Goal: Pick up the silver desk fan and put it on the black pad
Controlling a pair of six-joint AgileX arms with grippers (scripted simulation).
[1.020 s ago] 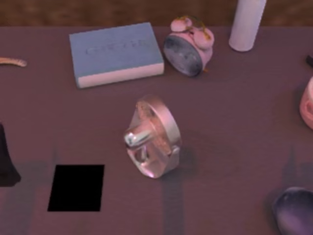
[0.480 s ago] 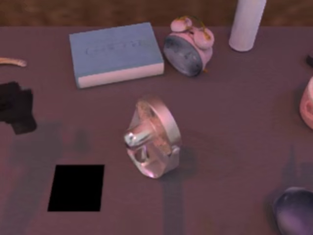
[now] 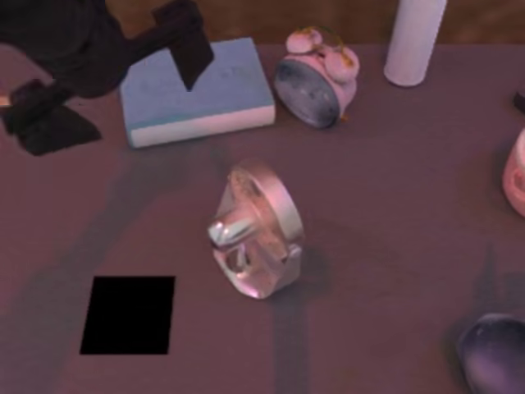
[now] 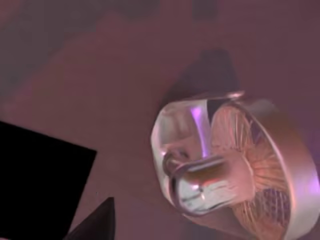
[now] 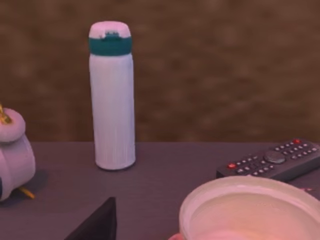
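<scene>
Fan: the silver desk fan (image 3: 256, 231) I see is a shiny silvery-pink ring, cylindrical hub, upright, right of the black pad (image 3: 129, 314)
Pad: flat, matte square
Left gripper (image 3: 107, 74): fingers spread, beyond the pad
Right gripper: I cannot tell

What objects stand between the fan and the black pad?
None that I can see. The fan stands mid-table, and the pad lies nearer the left side; only bare table separates them. The left gripper is open above the book.

Your top view looks down at a slant on the table (image 3: 394, 205). The left wrist view sits close over the fan (image 4: 235, 165) and pad (image 4: 35, 180), both shared with top. The right wrist view faces level toward the bottle (image 5: 112, 95).
</scene>
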